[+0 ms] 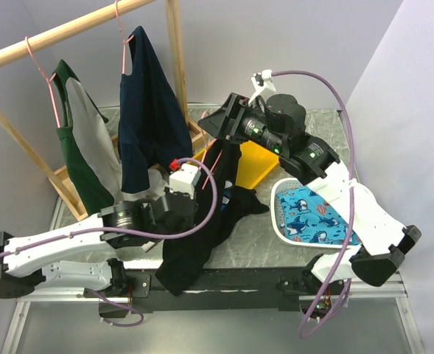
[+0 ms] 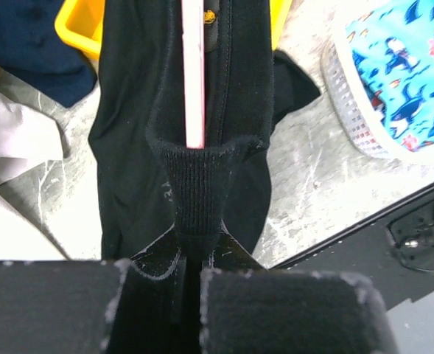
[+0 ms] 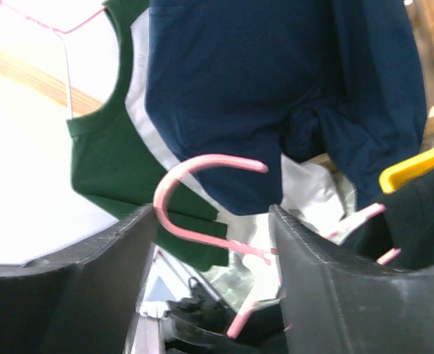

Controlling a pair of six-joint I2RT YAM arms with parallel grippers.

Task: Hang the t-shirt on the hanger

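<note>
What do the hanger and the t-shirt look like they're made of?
The hanger: thin pink rod, smooth, bent into a hook; probably coated wire, possibly plastic. The t-shirt: matte black knit fabric, fine ribbing at the neckband; likely cotton.

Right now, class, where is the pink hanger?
In the top view the hanger is at mid-table, left of the yellow bin, running into the black t-shirt, its hook between the right gripper's open fingers.

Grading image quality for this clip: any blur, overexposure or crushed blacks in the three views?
Top external: sharp, evenly lit, though the t-shirt is near-featureless black. Left wrist: its collar ribbing crisp, left gripper soft and dark up close. Right wrist: left side blown out white, hanger slightly soft.
</note>
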